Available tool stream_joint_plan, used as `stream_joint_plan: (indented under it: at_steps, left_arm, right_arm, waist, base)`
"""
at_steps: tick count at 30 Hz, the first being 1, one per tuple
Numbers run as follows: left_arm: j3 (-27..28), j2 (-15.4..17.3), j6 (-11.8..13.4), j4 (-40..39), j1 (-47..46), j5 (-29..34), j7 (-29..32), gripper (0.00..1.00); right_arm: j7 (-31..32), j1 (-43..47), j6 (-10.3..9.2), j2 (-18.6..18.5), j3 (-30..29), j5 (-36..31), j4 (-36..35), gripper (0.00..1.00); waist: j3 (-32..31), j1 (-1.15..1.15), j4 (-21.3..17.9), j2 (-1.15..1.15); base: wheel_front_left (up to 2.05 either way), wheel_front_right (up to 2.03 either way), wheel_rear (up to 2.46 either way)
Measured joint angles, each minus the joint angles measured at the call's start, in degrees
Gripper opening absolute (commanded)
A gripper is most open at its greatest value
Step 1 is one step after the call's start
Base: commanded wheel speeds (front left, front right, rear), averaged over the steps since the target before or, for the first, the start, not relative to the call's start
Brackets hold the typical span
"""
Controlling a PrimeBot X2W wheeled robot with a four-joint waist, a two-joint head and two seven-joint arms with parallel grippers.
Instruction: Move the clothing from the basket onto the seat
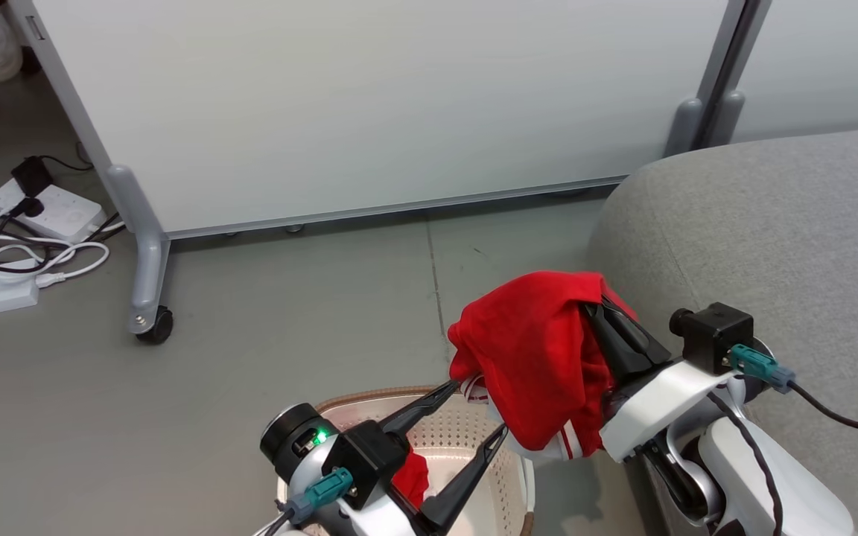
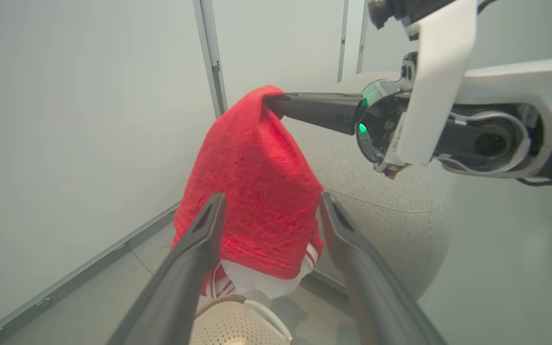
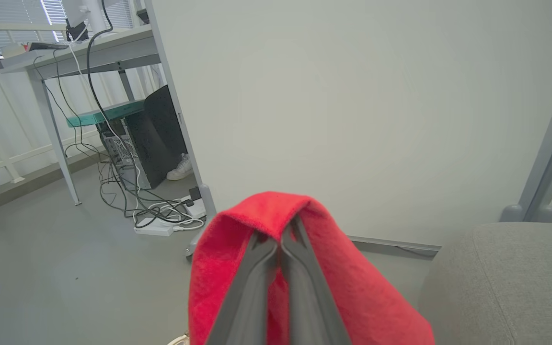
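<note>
Red garment [image 1: 533, 350], soft knit with stitched hem, white panel and red-and-white striped trim at the bottom, hangs tent-shaped from my right gripper [image 3: 280, 240], whose fingers are pressed together on its peak. Its long axis runs vertically, hem down, above the perforated cream basket [image 1: 369, 394] and beside the grey fabric sofa's [image 1: 771, 223] rounded corner. My left gripper [image 1: 477, 408] is spread wide, fingers flanking the hem; a second red piece [image 1: 412, 476] lies in the basket.
</note>
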Motion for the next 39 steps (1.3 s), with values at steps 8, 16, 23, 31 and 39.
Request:
stream_joint_plan:
  at_steps: [8, 16, 23, 31, 39]
  left_arm:
    - [-0.7, 0.4, -0.1, 0.5, -0.1, -0.1, -0.8, 1.00]
    - [-0.6, 0.7, 0.6, -0.2, -0.4, -0.2, -1.2, 1.00]
    - [-1.5, 1.0, 0.5, -1.0, -1.6, -0.1, -0.8, 1.00]
    - [-2.3, 1.6, 0.0, -1.6, -3.9, 0.3, 0.1, 1.00]
    - [-2.3, 2.6, 0.1, -1.9, -6.1, 1.0, 1.3, 1.00]
  right_arm:
    - [1.3, 1.5, 0.00, -0.3, -2.1, -0.6, -2.0, 0.00]
    - [2.1, 1.9, 0.00, -0.4, -3.9, -1.0, -3.5, 0.00]
    - [2.0, 2.1, 0.00, -0.7, -6.8, -1.4, -4.6, 0.00]
    - [1.6, 1.9, 0.00, -1.0, -9.8, -1.5, -6.0, 0.00]
    - [0.7, -3.8, 0.00, -1.9, -12.3, -1.1, -6.3, 0.00]
  waist:
    - [0.7, 0.00, -2.9, 0.00]
    - [1.6, 0.00, -8.3, 0.00]
    - [3.3, 0.00, -15.1, 0.00]
    - [6.5, 0.00, -22.4, 0.00]
    - [10.9, 0.00, -26.5, 0.00]
  base:
    - [0.00, 0.00, 0.00]
    - [0.00, 0.00, 0.00]
    - [0.00, 0.00, 0.00]
    - [0.00, 0.00, 0.00]
    - [0.00, 0.00, 0.00]
